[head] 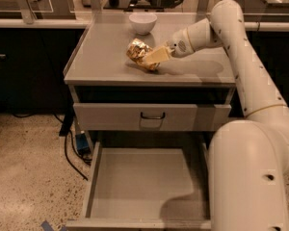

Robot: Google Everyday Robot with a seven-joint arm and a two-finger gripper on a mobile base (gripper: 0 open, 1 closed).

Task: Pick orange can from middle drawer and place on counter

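The orange can [137, 52], shiny, gold and crinkled, is tilted low over the counter [101, 52], near its middle; whether it touches the surface I cannot tell. My gripper [148, 59] is shut on the can, reaching in from the right, with its pale fingers [155, 56] around the can's right side. The middle drawer [144, 182] is pulled open below and its gray floor is bare. My white arm covers its right part.
A white bowl [142, 23] stands at the back of the counter, behind the can. The upper gray drawer [151, 117] with a black handle is closed. Cables lie on the speckled floor [29, 177] at left. Dark cabinets flank the unit.
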